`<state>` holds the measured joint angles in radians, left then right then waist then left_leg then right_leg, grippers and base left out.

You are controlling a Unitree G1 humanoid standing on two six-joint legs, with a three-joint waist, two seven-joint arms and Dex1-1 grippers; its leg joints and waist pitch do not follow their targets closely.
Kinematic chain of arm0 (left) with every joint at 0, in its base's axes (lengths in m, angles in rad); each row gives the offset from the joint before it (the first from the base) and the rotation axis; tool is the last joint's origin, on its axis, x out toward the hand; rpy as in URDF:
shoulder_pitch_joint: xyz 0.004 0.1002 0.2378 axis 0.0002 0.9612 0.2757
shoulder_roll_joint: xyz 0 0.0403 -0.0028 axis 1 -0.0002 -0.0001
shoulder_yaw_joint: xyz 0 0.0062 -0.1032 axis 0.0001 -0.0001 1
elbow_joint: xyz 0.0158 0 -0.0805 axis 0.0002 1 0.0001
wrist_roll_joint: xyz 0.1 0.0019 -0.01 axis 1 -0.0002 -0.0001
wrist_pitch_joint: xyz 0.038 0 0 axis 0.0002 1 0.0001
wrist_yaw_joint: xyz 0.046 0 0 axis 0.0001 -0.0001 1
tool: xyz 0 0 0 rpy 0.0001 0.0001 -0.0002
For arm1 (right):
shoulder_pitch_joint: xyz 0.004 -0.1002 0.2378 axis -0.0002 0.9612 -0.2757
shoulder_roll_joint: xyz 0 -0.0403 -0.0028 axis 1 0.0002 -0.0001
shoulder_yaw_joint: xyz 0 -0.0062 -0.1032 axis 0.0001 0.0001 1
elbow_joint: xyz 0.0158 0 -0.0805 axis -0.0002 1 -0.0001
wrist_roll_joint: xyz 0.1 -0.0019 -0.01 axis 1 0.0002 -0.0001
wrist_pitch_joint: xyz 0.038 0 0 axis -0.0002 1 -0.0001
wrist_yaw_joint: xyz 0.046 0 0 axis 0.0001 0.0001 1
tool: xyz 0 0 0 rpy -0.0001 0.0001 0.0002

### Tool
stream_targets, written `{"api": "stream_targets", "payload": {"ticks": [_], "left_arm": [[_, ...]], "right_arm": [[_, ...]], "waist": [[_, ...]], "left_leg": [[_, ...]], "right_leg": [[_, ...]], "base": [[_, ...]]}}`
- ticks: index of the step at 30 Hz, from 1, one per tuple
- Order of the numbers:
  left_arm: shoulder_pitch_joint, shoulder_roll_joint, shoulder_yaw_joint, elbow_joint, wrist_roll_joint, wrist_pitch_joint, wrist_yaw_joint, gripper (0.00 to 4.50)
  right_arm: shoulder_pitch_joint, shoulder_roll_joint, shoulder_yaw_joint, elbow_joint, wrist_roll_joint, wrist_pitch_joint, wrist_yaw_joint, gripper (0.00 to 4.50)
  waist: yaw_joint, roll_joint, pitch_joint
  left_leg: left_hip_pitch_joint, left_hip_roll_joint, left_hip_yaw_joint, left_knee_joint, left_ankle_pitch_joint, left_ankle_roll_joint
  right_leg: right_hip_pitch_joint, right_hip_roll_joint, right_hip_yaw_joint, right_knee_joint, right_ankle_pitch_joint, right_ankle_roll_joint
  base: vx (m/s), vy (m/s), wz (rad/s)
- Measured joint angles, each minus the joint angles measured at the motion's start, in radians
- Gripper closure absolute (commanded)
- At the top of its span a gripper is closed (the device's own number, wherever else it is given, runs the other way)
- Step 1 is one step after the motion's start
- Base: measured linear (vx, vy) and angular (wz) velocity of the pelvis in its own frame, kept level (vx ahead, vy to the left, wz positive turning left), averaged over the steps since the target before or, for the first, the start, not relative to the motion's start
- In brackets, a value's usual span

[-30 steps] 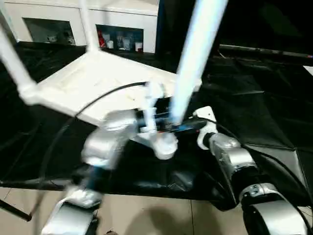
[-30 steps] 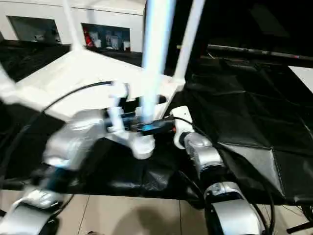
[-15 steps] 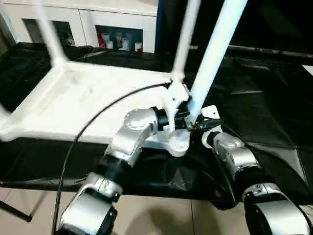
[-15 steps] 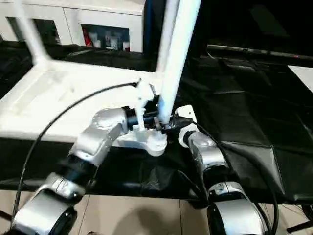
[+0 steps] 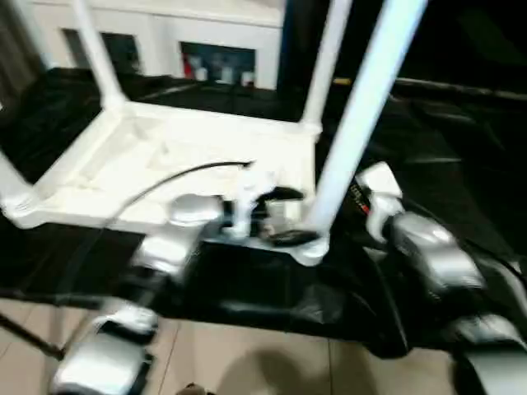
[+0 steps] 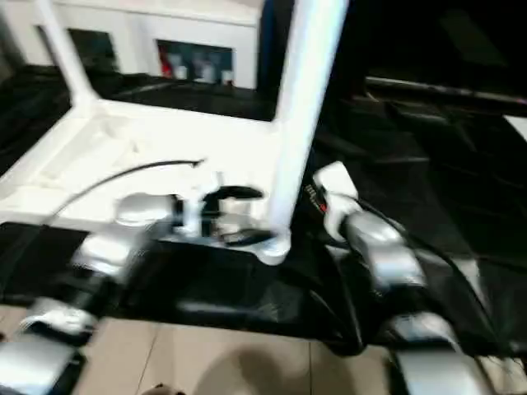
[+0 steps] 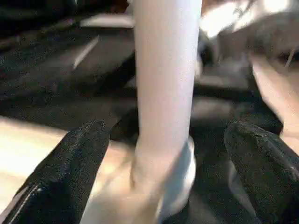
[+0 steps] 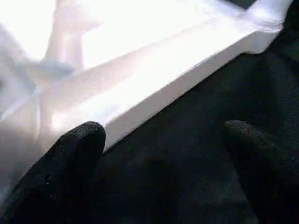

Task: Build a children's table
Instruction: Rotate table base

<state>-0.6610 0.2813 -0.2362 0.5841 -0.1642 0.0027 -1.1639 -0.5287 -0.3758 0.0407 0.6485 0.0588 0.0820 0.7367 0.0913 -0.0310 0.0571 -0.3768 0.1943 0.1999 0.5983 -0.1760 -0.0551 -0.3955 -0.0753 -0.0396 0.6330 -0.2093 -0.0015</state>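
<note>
Table top (image 5: 189, 160) lies underside-up on the black-sheeted desk (image 5: 436, 156), centre-left of the frame, so the corner sockets face up for the legs. Near leg (image 5: 362, 107) stands in the front corner socket (image 5: 311, 245), lower centre; two more legs rise at upper left (image 5: 95, 49) and upper centre (image 5: 328, 62). Left claw (image 7: 166, 135) is spread wide either side of the near leg at its base, pads not touching it, probably releasing or steadying it. Right claw (image 8: 161, 140) is also wide, empty, hovering over the sheet beside the top's edge. All of it is smooth glossy white plastic: round tubes, ribbed rectangular slab. White cabinet (image 5: 189, 33) behind.
</note>
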Motion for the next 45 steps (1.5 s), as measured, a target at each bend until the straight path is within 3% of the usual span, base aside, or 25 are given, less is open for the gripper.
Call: {"api": "stream_targets", "payload": {"ticks": [5,11,12,13,19,26,45], "left_arm": [[-0.004,0.05,-0.059,0.078,0.092,-0.053,-0.033,0.76],[-0.068,0.052,-0.097,0.186,0.17,-0.135,-0.003,1.22],[-0.078,0.049,-0.097,0.207,0.181,-0.148,0.005,1.26],[-0.093,0.043,-0.098,0.237,0.191,-0.166,0.014,1.52],[-0.117,0.028,-0.117,0.306,0.213,-0.195,0.0,1.97],[-0.142,0.039,-0.124,0.376,0.235,-0.224,-0.062,2.55],[-0.186,0.023,-0.105,0.462,0.25,-0.273,-0.1,4.27]], "right_arm": [[0.049,-0.07,0.029,-0.124,0.014,0.018,0.124,0.0],[0.133,-0.147,0.055,-0.322,0.063,0.111,0.261,0.0],[0.143,-0.154,0.058,-0.343,0.067,0.119,0.276,0.0],[0.155,-0.165,0.064,-0.369,0.069,0.135,0.29,0.39],[0.191,-0.204,0.067,-0.436,0.076,0.171,0.313,0.39],[0.223,-0.225,0.066,-0.48,0.078,0.195,0.316,0.39],[0.227,-0.225,0.086,-0.493,0.078,0.202,0.31,0.39]], "waist": [[-0.001,0.001,0.0],[0.002,0.003,0.001],[0.001,0.004,0.0],[0.0,0.005,0.0],[0.0,0.011,-0.001],[0.0,0.021,-0.001],[0.001,0.022,-0.002]], "left_leg": [[0.0,0.0,0.0,0.0,0.0,0.0],[-0.001,0.0,-0.001,0.0,0.0,0.0],[-0.001,0.0,-0.001,0.0,0.0,0.001],[-0.002,0.0,-0.001,0.001,0.0,0.001],[-0.002,0.0,-0.001,0.001,0.0,0.001],[-0.002,0.0,-0.001,0.001,0.0,0.001],[-0.004,0.0,-0.001,0.001,-0.001,0.002]], "right_leg": [[0.0,0.0,0.0,0.0,0.0,0.0],[0.0,0.0,-0.001,-0.001,0.0,0.0],[0.0,0.0,-0.001,-0.001,0.0,0.0],[0.0,0.0,-0.001,-0.001,0.0,0.0],[0.0,0.0,-0.001,-0.001,0.0,0.0],[0.0,-0.001,-0.001,-0.001,0.0,0.0],[-0.001,-0.001,-0.001,-0.002,0.0,0.0]], "base": [[0.0,0.0,0.0],[0.0,0.0,0.0],[0.0,0.0,0.0],[0.0,0.0,0.0],[0.0,0.0,0.0],[0.0,0.0,0.0],[0.0,0.0,0.0]]}}
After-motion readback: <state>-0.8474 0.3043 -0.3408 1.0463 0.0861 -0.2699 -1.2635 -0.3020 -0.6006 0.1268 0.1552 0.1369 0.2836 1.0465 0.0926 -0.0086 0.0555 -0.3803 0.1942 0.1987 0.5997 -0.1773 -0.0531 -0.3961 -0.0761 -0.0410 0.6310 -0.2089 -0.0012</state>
